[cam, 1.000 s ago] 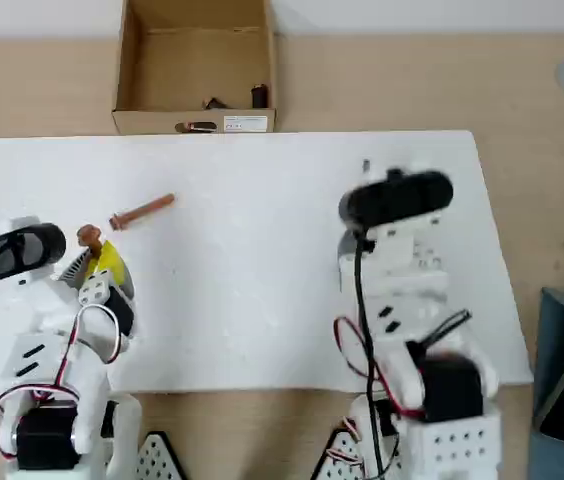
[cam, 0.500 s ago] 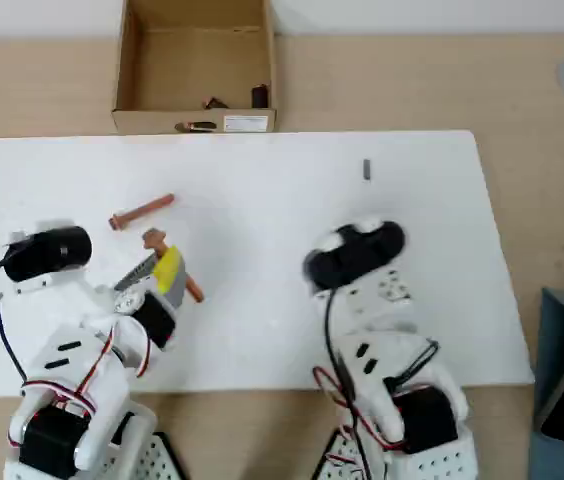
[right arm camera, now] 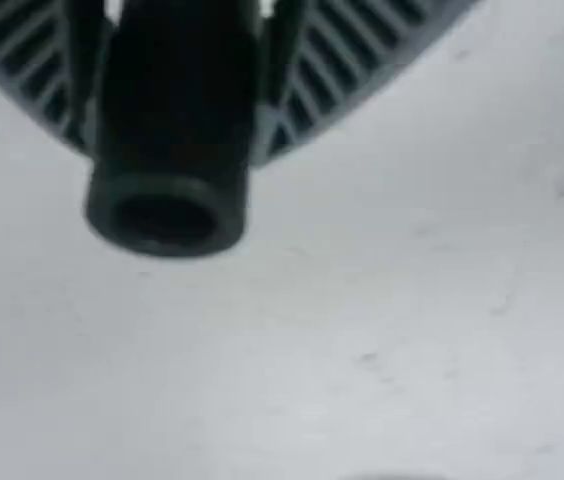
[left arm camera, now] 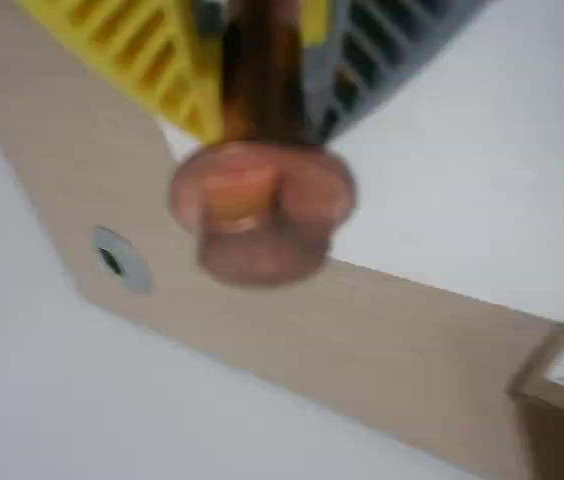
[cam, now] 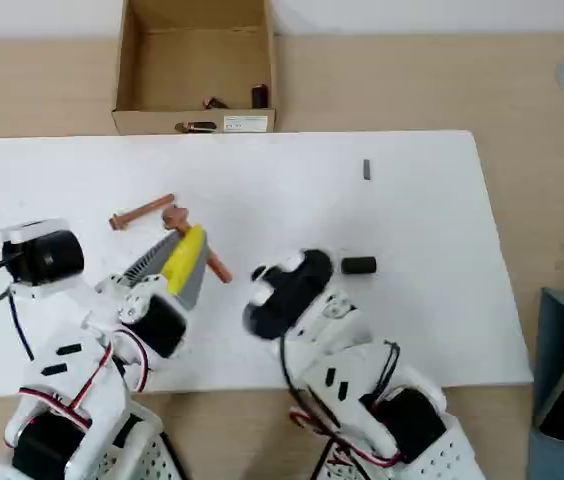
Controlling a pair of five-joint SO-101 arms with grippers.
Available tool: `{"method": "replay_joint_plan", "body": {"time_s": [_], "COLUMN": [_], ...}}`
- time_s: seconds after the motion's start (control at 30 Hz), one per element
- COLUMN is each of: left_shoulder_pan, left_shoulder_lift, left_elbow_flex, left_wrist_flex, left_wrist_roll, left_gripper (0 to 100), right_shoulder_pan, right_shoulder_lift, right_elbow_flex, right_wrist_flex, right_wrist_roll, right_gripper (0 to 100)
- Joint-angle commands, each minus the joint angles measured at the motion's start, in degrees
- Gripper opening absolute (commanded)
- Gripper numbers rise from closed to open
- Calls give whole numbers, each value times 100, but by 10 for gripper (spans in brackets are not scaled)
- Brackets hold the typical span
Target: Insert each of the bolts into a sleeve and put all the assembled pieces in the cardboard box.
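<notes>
The step in hand looks like the joining of one pair, since each arm has its part lifted and neither part has met the other. The left gripper (left arm camera: 262,95) is clamped on the shaft of a copper-coloured bolt (left arm camera: 262,205), with its yellow and grey jaws on either side and the flanged head standing clear beyond the tips. In the high view this bolt lies slantwise over the white sheet (cam: 262,170), head toward the cardboard box (cam: 142,120) and free end toward the right arm. The right gripper (right arm camera: 172,120) is closed around a dark sleeve (right arm camera: 167,190), whose open bore pokes out past the jaws above the sheet. The two arms lean in toward each other over the middle of the sheet, the left one low with its wrist turned inward, the right one angled toward the left. The next move calls for bringing the bolt's free end in line with the sleeve's bore, on one axis, before pushing them together; a tilt at either wrist would probably make the end catch on the rim. A second bolt (cam: 142,212) lies on the sheet just beside the left gripper, and a spare sleeve (cam: 359,266) lies near the right arm. A few dark pieces already sit in the box on the counter (cam: 412,80), so the task seems partly done.
</notes>
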Motion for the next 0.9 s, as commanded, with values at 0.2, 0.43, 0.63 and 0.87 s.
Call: {"method": "replay_joint_plan", "body": {"time_s": [0.2,0.43,0.63,0.87], "left_shoulder_pan": [158,167,158,123], "left_shoulder_lift": [-48,-48,-48,-48], "left_elbow_flex": [-167,185,448,844], "left_wrist_flex": [-193,-193,-273,-721], "left_wrist_roll": [18,18,132,123], "left_gripper": [2,2,2,2], "right_shoulder_pan": [-321,-585,-690,-690], "right_shoulder_lift": [-620,-620,-611,-611], "right_elbow_flex": [-198,-391,-435,-549], "right_wrist_flex": [-747,-756,-756,-765], "right_wrist_roll": [563,598,598,607], "right_gripper": [9,9,9,9]}}
